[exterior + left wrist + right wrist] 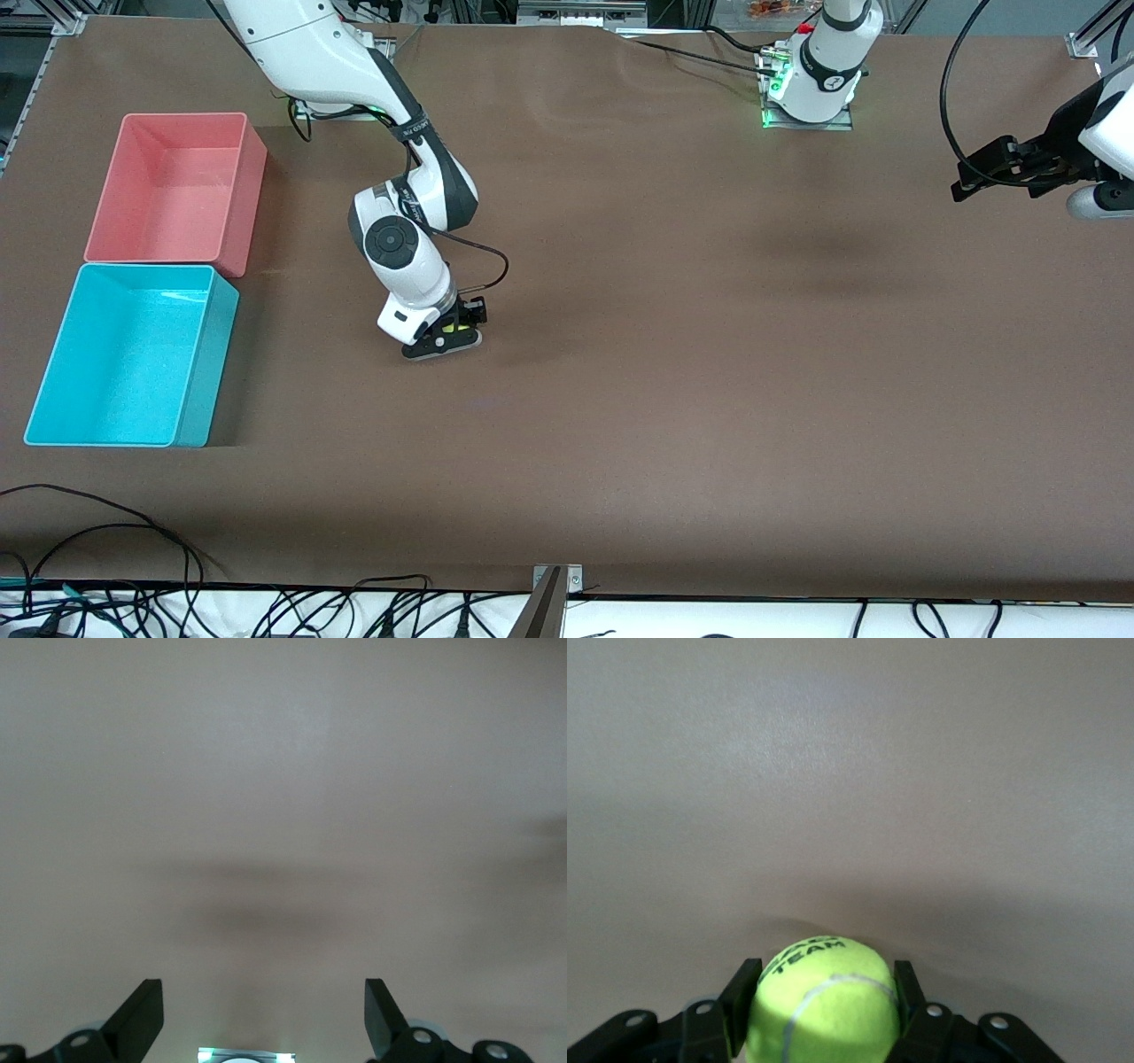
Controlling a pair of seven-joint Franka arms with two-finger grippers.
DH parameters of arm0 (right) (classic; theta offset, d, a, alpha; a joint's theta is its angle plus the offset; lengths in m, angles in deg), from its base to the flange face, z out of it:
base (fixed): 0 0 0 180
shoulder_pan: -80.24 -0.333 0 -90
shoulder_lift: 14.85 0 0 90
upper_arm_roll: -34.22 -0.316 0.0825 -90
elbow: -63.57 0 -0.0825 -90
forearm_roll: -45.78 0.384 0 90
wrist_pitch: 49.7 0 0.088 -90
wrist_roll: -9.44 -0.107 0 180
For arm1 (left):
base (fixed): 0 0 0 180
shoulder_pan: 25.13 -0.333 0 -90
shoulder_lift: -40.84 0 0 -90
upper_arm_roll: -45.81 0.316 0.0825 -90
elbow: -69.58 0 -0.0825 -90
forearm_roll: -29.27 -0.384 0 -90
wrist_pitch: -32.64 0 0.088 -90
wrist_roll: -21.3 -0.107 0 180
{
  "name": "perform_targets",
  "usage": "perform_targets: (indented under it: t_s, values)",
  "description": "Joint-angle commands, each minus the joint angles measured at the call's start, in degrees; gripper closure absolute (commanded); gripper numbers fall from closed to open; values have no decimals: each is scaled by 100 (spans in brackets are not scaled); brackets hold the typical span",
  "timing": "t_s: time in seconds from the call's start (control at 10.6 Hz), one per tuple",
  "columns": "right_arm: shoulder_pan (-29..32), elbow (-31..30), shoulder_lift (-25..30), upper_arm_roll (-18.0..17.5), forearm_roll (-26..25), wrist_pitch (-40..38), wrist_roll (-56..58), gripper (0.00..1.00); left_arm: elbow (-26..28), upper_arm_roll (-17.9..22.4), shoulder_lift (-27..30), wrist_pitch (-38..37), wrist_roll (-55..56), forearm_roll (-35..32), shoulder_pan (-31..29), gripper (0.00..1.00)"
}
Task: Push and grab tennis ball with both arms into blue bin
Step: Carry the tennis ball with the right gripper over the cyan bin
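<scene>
Right gripper (447, 336) pinches the tennis ball (824, 1005) on the table, well apart from the blue bin (53, 372). Left gripper (264, 1019) waits, spread.

Matt brown tabletop (673, 372), smooth, cloth-like, faintly rippled near the arms' bases. Fuzzy felt on the yellow-green tennis ball (824, 1005), pale smooth seam, dark print. Matt black plastic on the right tool (452, 334) clamped on that ball; same on the left tool (264, 1019). Glossy white shells on the arms (407, 257). Smooth, slightly shiny plastic on the blue bin (197, 354); likewise the pink-red bin (244, 213) beside it.
</scene>
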Motion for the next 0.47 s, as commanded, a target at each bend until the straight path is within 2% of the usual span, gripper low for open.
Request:
perform_targets:
  t_s: [0.0,0.19,0.38]
  values:
    - [115,154,429,56,-18,-559,-11,67,-203,2,-100,-135,-14,-5,-15,0]
    - [352,155,859,144,-18,-825,366,67,-212,2,-109,-127,-23,-14,29,0]
    - [432,41,1325,441,-18,-1061,630,67,-221,2,-117,-127,-58,-5,29,0]
